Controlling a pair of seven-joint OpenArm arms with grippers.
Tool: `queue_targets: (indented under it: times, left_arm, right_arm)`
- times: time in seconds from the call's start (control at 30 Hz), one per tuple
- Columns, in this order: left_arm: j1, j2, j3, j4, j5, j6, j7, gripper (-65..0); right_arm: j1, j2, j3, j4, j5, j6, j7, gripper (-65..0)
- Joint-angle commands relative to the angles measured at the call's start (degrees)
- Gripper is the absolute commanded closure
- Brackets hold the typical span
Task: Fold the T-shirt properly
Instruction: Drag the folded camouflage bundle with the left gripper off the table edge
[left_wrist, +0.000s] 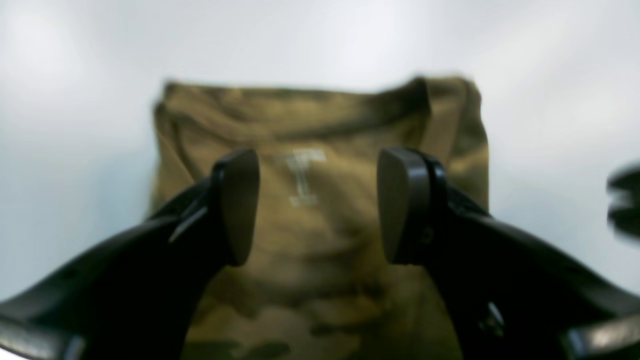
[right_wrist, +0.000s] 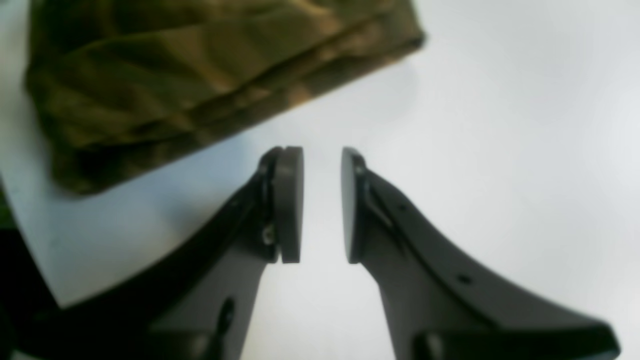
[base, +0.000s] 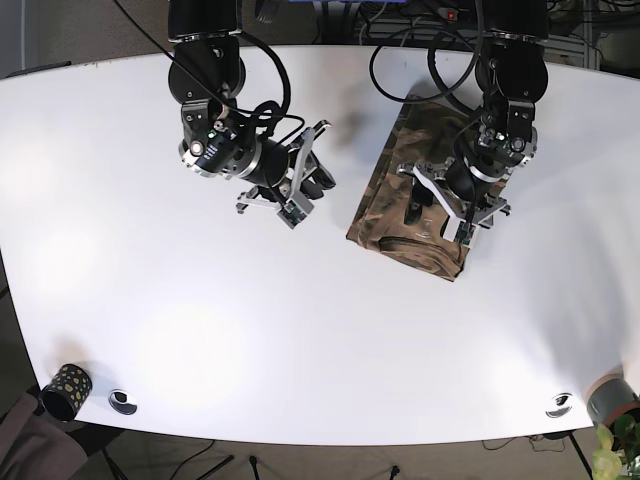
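Two claws are seen above a white counter (base: 150, 300). Along the near edge of the counter in the base view, a dark patterned cup (base: 66, 388) stands at the left corner, with a small round disc (base: 123, 401) just beside it; a second disc (base: 559, 404) lies near the right corner.

Farther in, the T-shirt (base: 400, 205) is found right of centre on the counter. It is folded into a compact olive camouflage rectangle, with the collar end toward the near side. In the left wrist view the collar band and a small pale printed mark are seen on the top layer, though the picture is blurred.

The left claw (left_wrist: 318, 205) is positioned over the folded T-shirt, and its fingers are spread well apart with nothing held between them. The fingertips are clear of the cloth.

The right claw (right_wrist: 322, 205) is located well apart from the T-shirt, over bare counter to the left in the base view. Its pads (right_wrist: 290, 205) are parted by a narrow gap and nothing is gripped. In the right wrist view a folded edge of the T-shirt is seen beyond the claw.
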Motion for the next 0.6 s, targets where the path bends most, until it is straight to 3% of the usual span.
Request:
queue_targets:
  times: [0.0, 0.23, 0.4, 0.57]
  left_arm:
    - [1.4, -0.6, 0.8, 0.8, 1.3, 0.0, -3.4, -35.0]
    - [6.5, -1.0, 2.7, -6.3, 10.5, 0.1, -10.1, -35.1]
    - [5.7, -2.5, -3.1, -13.3, 10.8, -0.1, -10.2, -35.1]
    - [0.3, -10.3, -4.5, -22.9, 10.6, -0.2, -9.9, -35.1]
  right_arm:
    - [1.2, 0.4, 1.6, 0.5, 0.5, 0.30, 0.7, -12.2]
    - [2.0, 0.3, 2.0, 0.9, 0.6, 0.30, 0.7, -12.2]
    - [2.3, 0.3, 2.0, 1.0, 0.6, 0.30, 0.1, -12.2]
    - [3.4, 0.2, 2.1, 1.0, 0.6, 0.30, -0.3, -12.2]
